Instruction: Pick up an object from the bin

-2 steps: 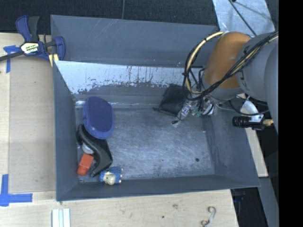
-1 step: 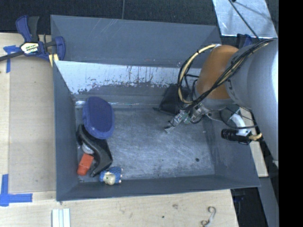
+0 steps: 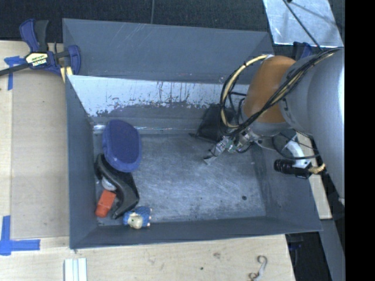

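My gripper (image 3: 215, 151), open or closed I could not tell, hung over bare floor at the right of the bin (image 3: 176, 54), apart from the blue oval object (image 3: 121, 144), black curved piece (image 3: 121, 187) and orange block (image 3: 105, 204) heaped left, so crossing over before descending seemed wisest.

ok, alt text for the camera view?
The gripper is over bare floor at the back right of the grey bin. Most loose things lie along the left wall: a blue oval pad, a black curved piece, an orange block and a small pale ball.
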